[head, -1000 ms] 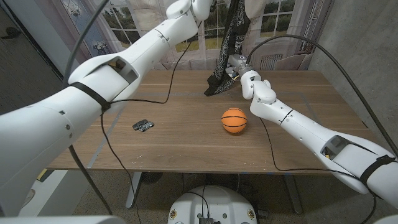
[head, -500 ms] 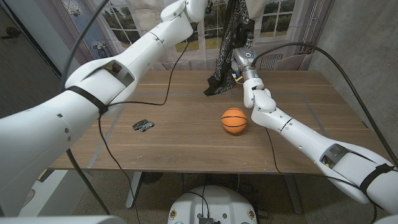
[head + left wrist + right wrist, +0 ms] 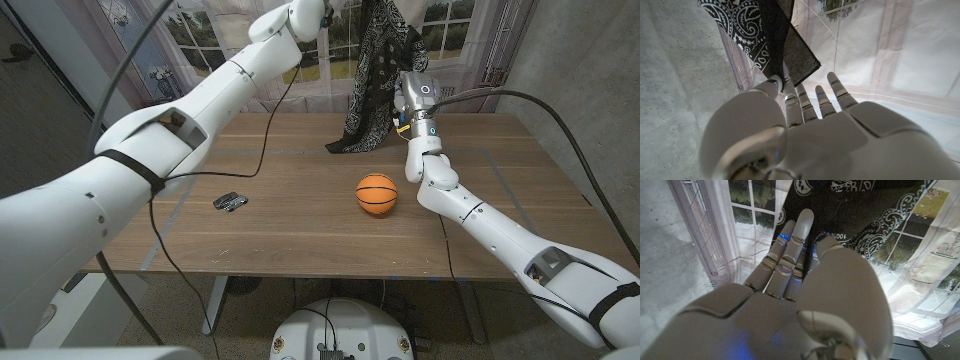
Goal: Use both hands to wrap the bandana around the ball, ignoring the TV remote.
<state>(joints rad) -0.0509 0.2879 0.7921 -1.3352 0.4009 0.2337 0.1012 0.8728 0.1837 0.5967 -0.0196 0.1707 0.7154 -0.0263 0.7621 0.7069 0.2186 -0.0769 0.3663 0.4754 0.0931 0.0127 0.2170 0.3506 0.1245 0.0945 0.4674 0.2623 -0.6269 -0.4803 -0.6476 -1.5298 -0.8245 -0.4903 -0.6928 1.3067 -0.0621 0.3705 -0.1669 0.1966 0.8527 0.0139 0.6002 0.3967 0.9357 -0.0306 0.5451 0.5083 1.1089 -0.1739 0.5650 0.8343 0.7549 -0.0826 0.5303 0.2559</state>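
Above the surface: bandana pinched by left hand fingers, right hand grasp unclear; lower and spread over ball.

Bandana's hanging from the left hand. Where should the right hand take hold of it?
Pinch the bandana's free right side edge well above the table, coming in from the robot's right. It hangs long and limp from the left hand, so a second corner hold would probably spread it.
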